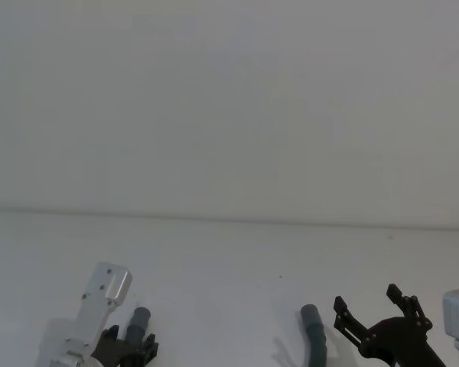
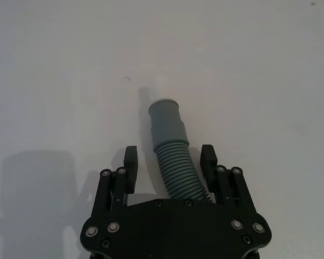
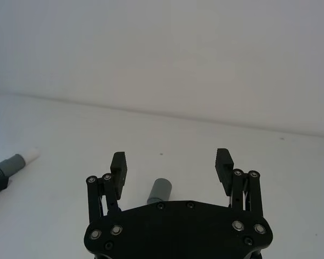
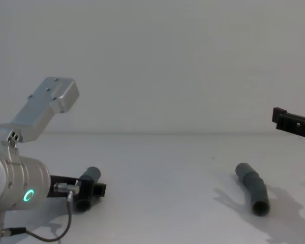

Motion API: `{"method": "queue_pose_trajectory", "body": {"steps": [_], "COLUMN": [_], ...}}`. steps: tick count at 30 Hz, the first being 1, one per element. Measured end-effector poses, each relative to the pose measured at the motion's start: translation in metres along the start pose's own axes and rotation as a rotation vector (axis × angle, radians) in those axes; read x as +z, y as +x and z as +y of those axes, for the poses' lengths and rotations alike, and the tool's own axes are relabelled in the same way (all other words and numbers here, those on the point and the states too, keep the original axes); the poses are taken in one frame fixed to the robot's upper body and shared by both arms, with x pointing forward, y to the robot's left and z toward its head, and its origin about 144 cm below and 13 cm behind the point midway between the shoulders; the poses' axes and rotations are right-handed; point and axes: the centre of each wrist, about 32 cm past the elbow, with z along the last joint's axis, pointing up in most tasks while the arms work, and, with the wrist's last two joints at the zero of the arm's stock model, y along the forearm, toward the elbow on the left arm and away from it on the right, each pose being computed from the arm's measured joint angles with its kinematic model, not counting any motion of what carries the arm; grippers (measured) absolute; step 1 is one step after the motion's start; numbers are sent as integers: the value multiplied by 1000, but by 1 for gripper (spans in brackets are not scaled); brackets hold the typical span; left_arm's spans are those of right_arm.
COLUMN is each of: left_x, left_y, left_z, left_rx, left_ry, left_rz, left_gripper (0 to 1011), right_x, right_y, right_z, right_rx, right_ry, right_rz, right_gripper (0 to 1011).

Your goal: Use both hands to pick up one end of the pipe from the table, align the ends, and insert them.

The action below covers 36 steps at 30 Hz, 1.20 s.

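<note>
Left pincer (image 2: 169, 157), jaws apart, is straddling the ribbed left hose piece (image 2: 175, 167) lying on the worktop (image 1: 229, 290); right pincer (image 3: 171, 161), likewise spread, is hovering above the right hose piece (image 4: 251, 188); the left hose is sitting roughly centred between the jaws.

Desk (image 2: 54, 65) is reading as matt white, smooth. Left pipe piece (image 2: 175, 167) on the desk is showing matt grey plastic: ribbed body, smooth cuff (image 2: 166, 121), white tip (image 3: 31, 155). Right pipe piece (image 4: 252, 189) on the desk is looking the same, matt grey. Left end effector (image 2: 169, 154) and right end effector (image 3: 171, 158) are showing matt black plastic, screw heads (image 2: 113, 226) glinting metal. Arm housing (image 4: 48, 99) is looking like satin silver metal.
</note>
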Motion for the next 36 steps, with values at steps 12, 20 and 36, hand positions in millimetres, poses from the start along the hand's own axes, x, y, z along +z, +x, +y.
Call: {"method": "queue_pose_trajectory", "body": {"steps": [12, 20, 36], "left_x": [-1, -1, -1], "left_y": [0, 0, 0], "left_z": [-1, -1, -1], "left_rx": [-2, -2, -2], "left_ry": [3, 4, 5], "left_rz": [-2, -3, -3], "left_gripper": [602, 552, 446], "right_x": [0, 0, 0], "right_y": [0, 0, 0], "right_z": [0, 0, 0], "right_rx": [0, 0, 0], "right_ry": [0, 0, 0], "right_rz": [0, 0, 0], "right_gripper": [1000, 1000, 1000]}}
